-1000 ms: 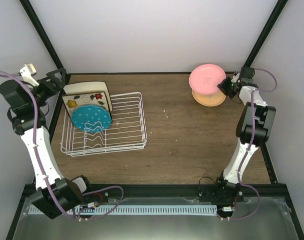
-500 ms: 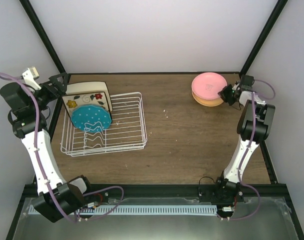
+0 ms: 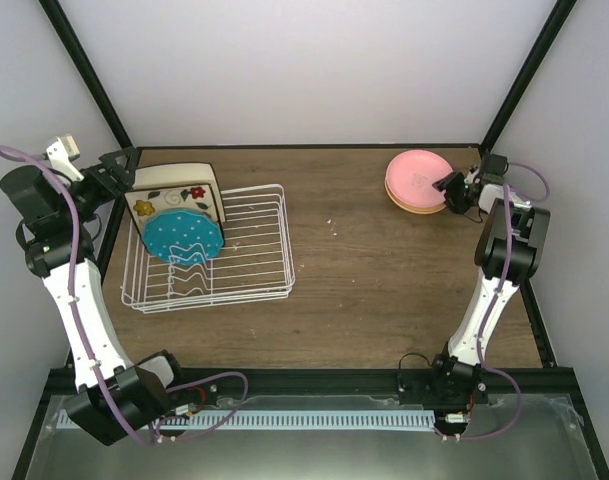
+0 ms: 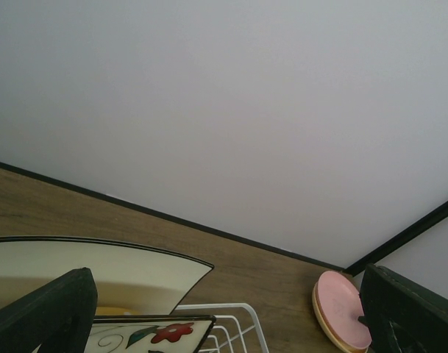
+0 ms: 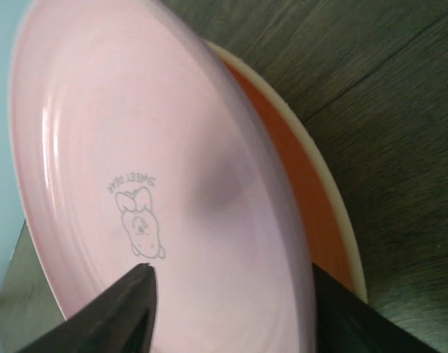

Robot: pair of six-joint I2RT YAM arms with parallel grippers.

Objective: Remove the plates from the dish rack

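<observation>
now that the right gripper [image 3: 452, 186] has come down, the pink plate [image 3: 414, 176] is not up in the air and tipped like it was a second ago. it lies almost flat on top of the orange plate [image 3: 412, 207] at the far right of the table [image 3: 384, 290]. that means this plate is as good as put away, and two plates are out of the rack [image 3: 264, 250]. the gripper sits at the right edge of the pink plate. in the right wrist view its fingers [image 5: 132, 301] are on both sides of the rim, one on the top face and one under it, but it is opening, so it no longer has a firm hold of the plate. i think it is letting go now.

the left gripper [image 3: 114, 165] is wide open and holds nothing. it hangs just past the far left corner of the rack. three plates stand in the left end of the rack: a cream plate [image 3: 169, 175] at the back, a flower plate [image 3: 169, 198] in front of it, and a teal plate [image 3: 182, 236] nearest. the cream one is closest to the left gripper, just below it.
</observation>
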